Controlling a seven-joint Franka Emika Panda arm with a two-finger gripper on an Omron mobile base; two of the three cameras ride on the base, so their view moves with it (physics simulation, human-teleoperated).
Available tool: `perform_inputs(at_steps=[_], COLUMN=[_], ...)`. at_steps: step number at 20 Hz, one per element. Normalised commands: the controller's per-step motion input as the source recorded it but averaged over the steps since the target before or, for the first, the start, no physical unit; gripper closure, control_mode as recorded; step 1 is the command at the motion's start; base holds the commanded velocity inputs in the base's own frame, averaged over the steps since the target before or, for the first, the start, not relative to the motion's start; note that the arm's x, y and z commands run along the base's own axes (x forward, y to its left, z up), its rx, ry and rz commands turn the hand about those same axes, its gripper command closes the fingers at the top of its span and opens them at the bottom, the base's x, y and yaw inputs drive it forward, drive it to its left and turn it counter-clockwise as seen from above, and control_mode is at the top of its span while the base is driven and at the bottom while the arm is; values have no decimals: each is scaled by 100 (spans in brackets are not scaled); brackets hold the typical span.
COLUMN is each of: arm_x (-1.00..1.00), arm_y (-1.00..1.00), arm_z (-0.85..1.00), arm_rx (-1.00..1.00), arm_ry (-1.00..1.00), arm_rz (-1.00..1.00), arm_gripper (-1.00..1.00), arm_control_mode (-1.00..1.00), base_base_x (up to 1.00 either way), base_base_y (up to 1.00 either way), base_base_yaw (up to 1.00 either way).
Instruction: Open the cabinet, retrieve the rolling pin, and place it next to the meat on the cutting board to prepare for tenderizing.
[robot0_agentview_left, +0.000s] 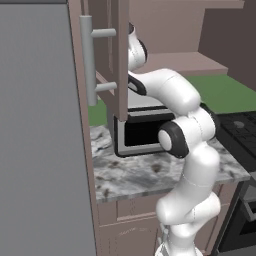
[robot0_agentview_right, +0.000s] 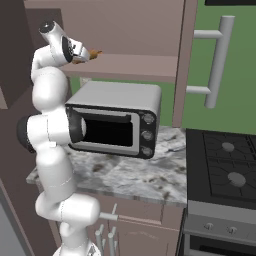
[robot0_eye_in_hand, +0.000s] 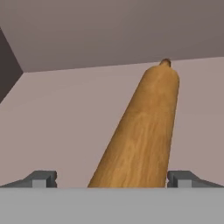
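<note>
Item: rolling pin (robot0_eye_in_hand: 142, 131). Light wooden cylinder lying on the shelf (robot0_eye_in_hand: 65, 127) inside the open cabinet (robot0_agentview_left: 117, 55), its body running from between the fingers (robot0_eye_in_hand: 112, 179) away toward the cabinet's back wall, far knob just visible at the end.

Risk, judged: the pin is round and lies lengthwise to the fingers, so a closing squeeze off its centre line could roll it sideways on the shelf or pinch only its near end, leaving it to pivot and droop once lifted. Drawing it out, the long body could catch the cabinet frame or the open door (robot0_agentview_left: 120, 60), and a dropped pin would fall toward the toaster oven (robot0_agentview_right: 117, 120) and the tabletop (robot0_agentview_right: 140, 175) below.

Fingers: spread wide, one dark tip (robot0_eye_in_hand: 41, 178) to the left of the pin and one to the right, each set apart from the wood. Nothing is gripped; no contact with the pin can be made out. From the right base view a sliver of orange wood shows just ahead of the fingers (robot0_agentview_right: 86, 56).
</note>
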Motion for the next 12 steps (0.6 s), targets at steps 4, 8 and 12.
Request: perform_inputs(at_steps=[4, 8, 12], arm_x=[26, 23, 8], arm_y=[15, 10, 2], arm_z=[0, 0, -4], arm_rx=[0, 0, 0], arm_ry=[1, 5, 7], arm_rz=[0, 0, 0], arm_gripper=[-100, -100, -100], arm_control_mode=[-100, -100, -100], base_base_x=[0, 0, 0], base_base_y=[0, 0, 0], base_base_yaw=[0, 0, 0])
